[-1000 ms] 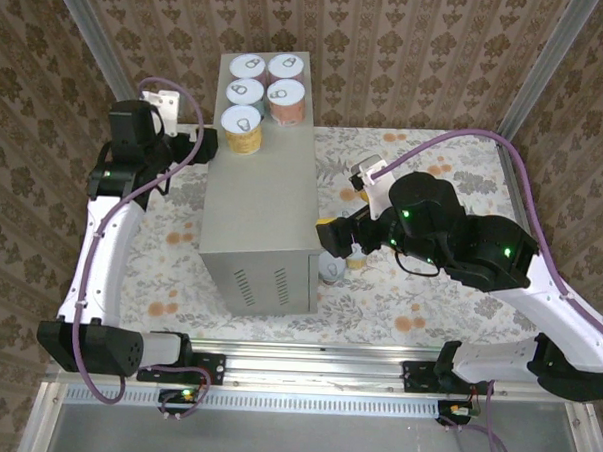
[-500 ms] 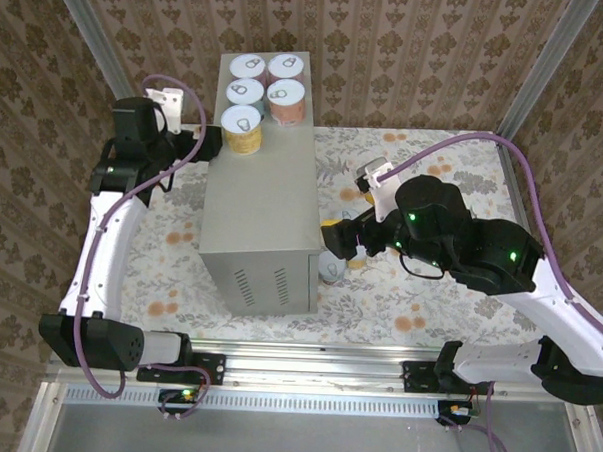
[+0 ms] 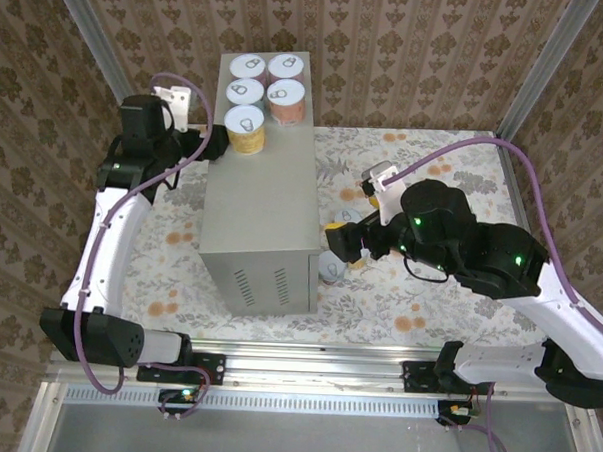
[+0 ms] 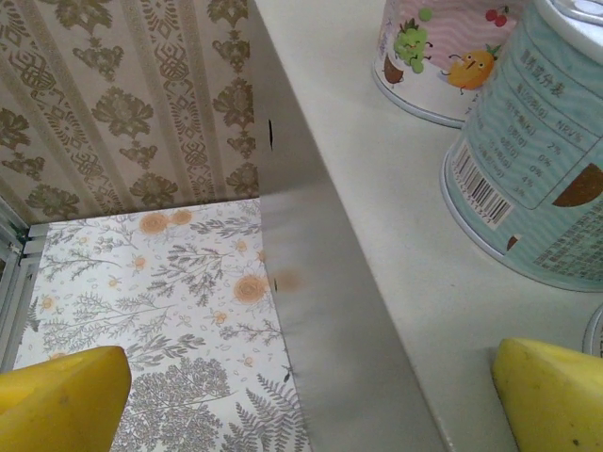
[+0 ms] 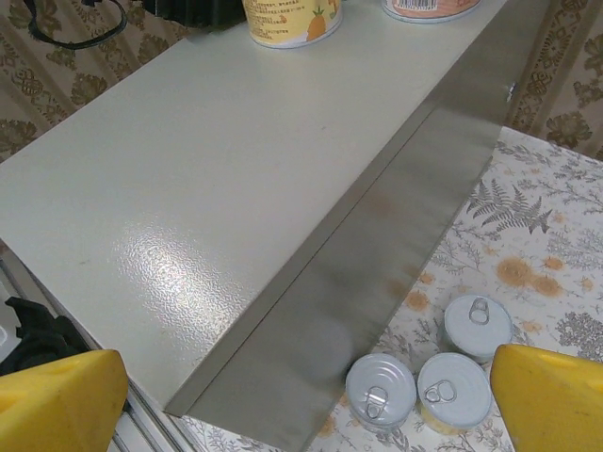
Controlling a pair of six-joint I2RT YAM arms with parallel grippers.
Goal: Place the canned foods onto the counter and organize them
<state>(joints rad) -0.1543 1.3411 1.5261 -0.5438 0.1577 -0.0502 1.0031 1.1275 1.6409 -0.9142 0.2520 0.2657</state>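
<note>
Now, your right gripper (image 3: 341, 240) hangs wide open at centre frame, above three cans (image 5: 454, 388) on the floor at the wrist view's lower right. Your left gripper (image 3: 213, 142), equally wide and empty, sits beside five cans (image 3: 246, 91) packed at the upper end of the counter (image 3: 262, 204), likely leaving room for more.

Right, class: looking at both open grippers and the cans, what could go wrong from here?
1. The three floor cans sit bunched beside the counter wall; the open right gripper reaching for one could strike the wall or knock its neighbours.
2. The left gripper hovers at the counter's edge close to the teal can; a sideways drift might push it into the other cans.
</note>
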